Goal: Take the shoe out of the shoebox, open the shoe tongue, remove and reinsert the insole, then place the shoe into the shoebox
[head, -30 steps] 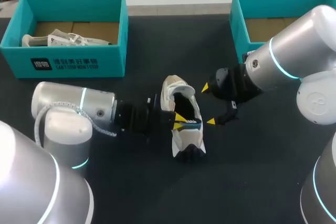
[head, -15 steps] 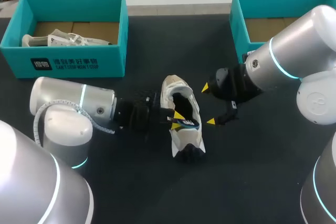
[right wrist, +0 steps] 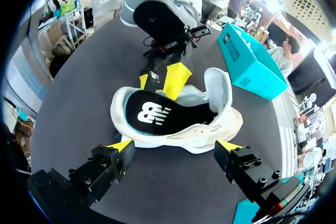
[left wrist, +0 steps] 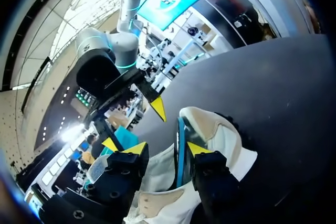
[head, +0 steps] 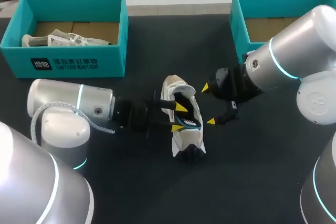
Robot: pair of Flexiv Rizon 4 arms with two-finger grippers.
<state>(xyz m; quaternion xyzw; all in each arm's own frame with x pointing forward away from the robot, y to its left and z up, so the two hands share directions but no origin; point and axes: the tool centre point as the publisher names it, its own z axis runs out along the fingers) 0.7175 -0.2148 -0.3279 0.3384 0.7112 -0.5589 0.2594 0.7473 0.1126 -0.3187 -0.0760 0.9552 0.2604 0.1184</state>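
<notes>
A white shoe [head: 184, 139] lies on the dark table in the middle of the head view. Its black insole [head: 189, 123] with a blue edge rests in the shoe's mouth. My left gripper [head: 178, 117] is at the shoe's left side, open, one tip over the opening and one beside it. In the left wrist view the insole's blue edge [left wrist: 180, 150] stands between the spread fingers, close to one of them and apart from the other. My right gripper [head: 208, 105] is open just right of the shoe. From its wrist, the shoe [right wrist: 220, 129] and insole [right wrist: 157, 114] lie ahead of the right gripper [right wrist: 176, 148].
A teal shoebox [head: 68, 61] at the back left holds another white shoe [head: 63, 39]. A second teal box [head: 239, 19] stands at the back right, behind my right arm. Bare dark table lies in front of the shoe.
My left gripper's fingers have spread apart from a shut pinch at the insole's edge. The shoe stays put and the right arm has not moved.
</notes>
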